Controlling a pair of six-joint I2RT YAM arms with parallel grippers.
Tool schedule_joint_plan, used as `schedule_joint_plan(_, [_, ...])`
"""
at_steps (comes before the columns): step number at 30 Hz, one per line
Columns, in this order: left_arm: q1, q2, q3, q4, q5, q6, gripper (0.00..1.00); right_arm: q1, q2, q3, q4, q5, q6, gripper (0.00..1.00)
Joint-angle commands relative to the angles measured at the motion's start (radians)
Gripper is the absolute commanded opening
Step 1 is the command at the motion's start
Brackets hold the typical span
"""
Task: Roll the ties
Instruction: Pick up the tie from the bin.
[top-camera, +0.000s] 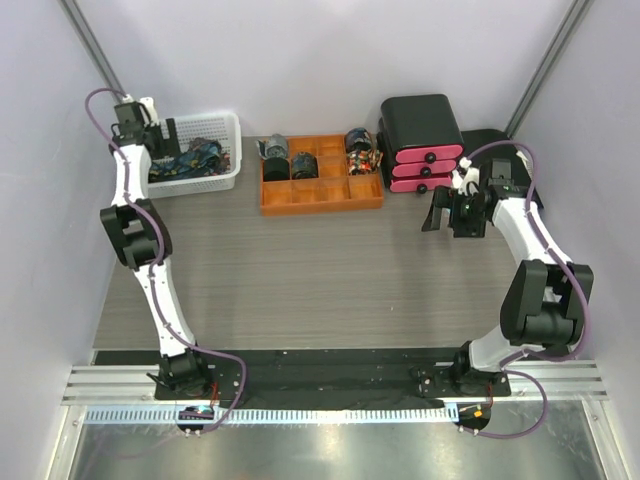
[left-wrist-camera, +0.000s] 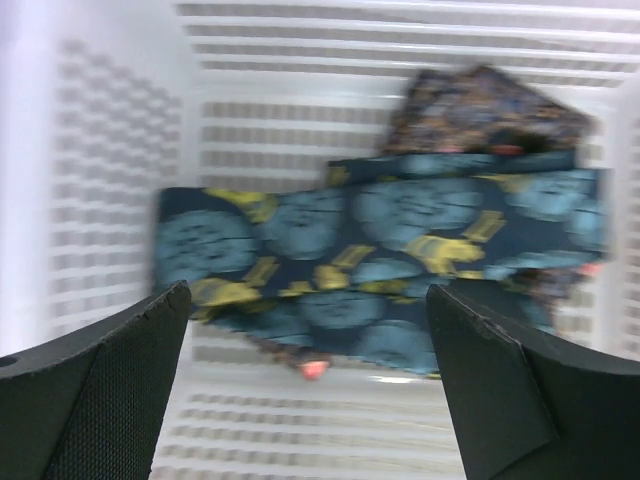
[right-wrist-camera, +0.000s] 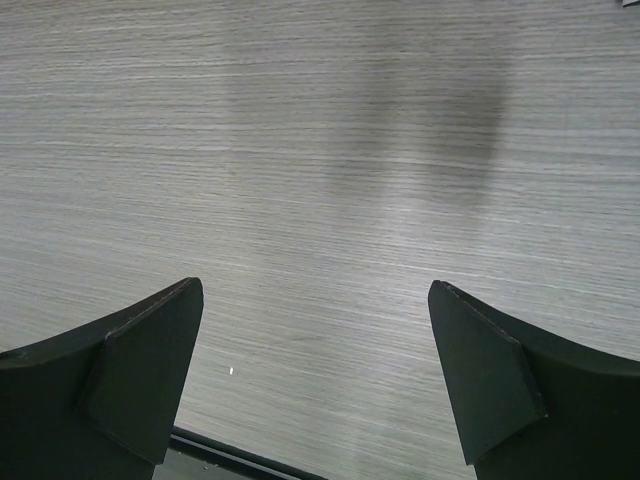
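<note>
- The left fingers (left-wrist-camera: 110, 390) fill the bottom of the left wrist view. They are spread as wide as they go and have hold of nothing, hanging just above the contents of a white perforated plastic basket (left-wrist-camera: 120, 150) at the table's far left corner.
- A flat, unrolled navy fabric necktie with teal discs and gold flecks (left-wrist-camera: 400, 250) lies crosswise in that basket, right between the two open fingers. A darker necktie with a finer pattern (left-wrist-camera: 480, 110) lies partly under it toward the back wall. The view is blurred, so I cannot tell where either tie ends.
- Judging by how it lies, the teal tie is light, limp and probably slick. It would sag from any single pinch, and it may drag its neighbour up with it.
- The best hold looks like a pinch across the narrow width of the band, close to one end. That way the rest trails out freely and can be laid straight on the table for rolling.
- To the right of the basket sits an orange plastic tray with compartments (top-camera: 320, 205). It already holds coiled ties: a grey roll (top-camera: 273, 149), a dark roll (top-camera: 303, 166) and patterned rolls (top-camera: 360, 148) in its back row.
- Further right stands a black cabinet with pink drawers (top-camera: 425, 150).
- The right fingers (right-wrist-camera: 110, 390) are also fully spread and hold nothing. They hover over the bare grey wood-grain table (top-camera: 320, 280), well apart from every tie.
</note>
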Motion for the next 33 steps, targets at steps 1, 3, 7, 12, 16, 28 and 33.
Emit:
schedule_joint_plan(1, [0.025,0.002,0.025,0.081,-0.051,0.07,1.0,-0.003,0.034,0.051,-0.015,-0.014,-0.018,1.0])
schedule_joint_plan(3, [0.028,0.028,0.022,0.084,-0.012,0.077,1.0,-0.003,0.047,0.053,-0.016,-0.015,-0.017,1.0])
schedule_joint_plan(7, [0.028,0.076,0.024,0.125,0.082,0.046,0.99,-0.004,0.065,0.042,-0.018,-0.018,-0.018,1.0])
schedule_joint_plan(12, [0.014,0.134,0.051,0.142,0.247,-0.005,1.0,-0.003,0.085,0.036,-0.016,-0.003,-0.018,1.0])
schedule_joint_plan(16, [-0.01,0.168,0.048,0.15,0.261,-0.006,1.0,-0.003,0.097,0.047,-0.019,0.003,-0.037,1.0])
schedule_joint_plan(28, [-0.006,0.208,0.082,0.238,0.28,-0.054,0.3,-0.003,0.129,0.073,-0.039,0.025,-0.04,1.0])
schedule_joint_plan(33, [-0.003,0.156,0.091,0.273,0.317,-0.101,0.0,-0.003,0.126,0.079,-0.044,0.034,-0.04,1.0])
